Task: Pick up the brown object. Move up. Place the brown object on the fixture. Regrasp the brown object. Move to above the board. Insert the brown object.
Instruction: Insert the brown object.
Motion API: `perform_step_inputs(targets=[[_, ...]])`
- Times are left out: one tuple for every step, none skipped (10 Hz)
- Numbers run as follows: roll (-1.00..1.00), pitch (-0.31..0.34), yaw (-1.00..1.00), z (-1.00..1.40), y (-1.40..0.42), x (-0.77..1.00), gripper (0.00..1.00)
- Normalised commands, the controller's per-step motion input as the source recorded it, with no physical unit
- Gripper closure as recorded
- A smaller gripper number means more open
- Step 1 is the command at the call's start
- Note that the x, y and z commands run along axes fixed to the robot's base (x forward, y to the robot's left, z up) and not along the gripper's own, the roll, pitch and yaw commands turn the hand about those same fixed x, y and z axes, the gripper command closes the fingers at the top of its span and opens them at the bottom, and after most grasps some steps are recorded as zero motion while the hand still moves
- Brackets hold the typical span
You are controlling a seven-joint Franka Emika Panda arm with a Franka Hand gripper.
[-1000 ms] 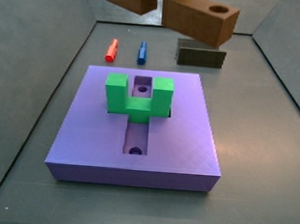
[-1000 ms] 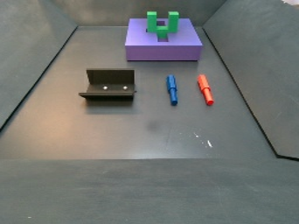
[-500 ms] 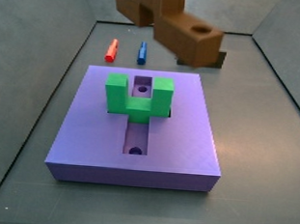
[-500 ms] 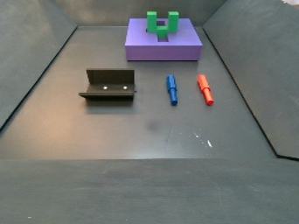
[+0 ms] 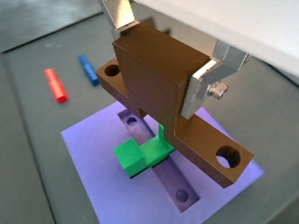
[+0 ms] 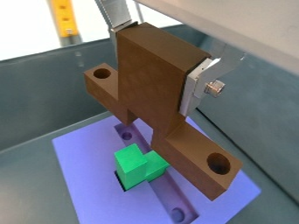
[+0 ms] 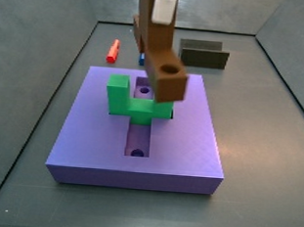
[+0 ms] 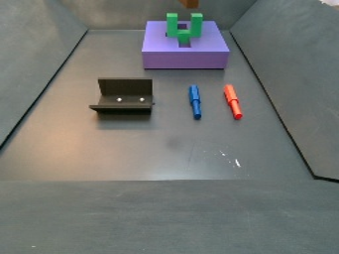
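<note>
Where the grey floor ends at the far wall, the large thick purple slab of a board lies flat, bearing a green U-shaped block by its lengthwise slot. Directly above that block hangs the orange-brown wooden-looking object, its cross end lowest, clamped between the flat silver fingers of the gripper. Well apart sits the small dark olive fixture, beside a blue marker and a red marker

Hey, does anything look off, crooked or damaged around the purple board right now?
Nothing stands out. The gripper holds the brown object above the board; the green block sits upright and the fixture is undisturbed.
</note>
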Motion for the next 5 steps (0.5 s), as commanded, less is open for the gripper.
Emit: perform_step_inputs(targets=[[0.0,0.03,-0.95,-0.31,-0.11,0.02,1.0],[0.0,0.023,-0.93,-0.27,-0.11,0.04,1.0],[0.03,0.011,-0.7,-0.13,-0.04,0.0,1.0],[0.04,0.0,-0.31,-0.07,0.0,-0.09,1.0],[0.07,0.0,0.0,-0.05,0.02,-0.1,1.0]])
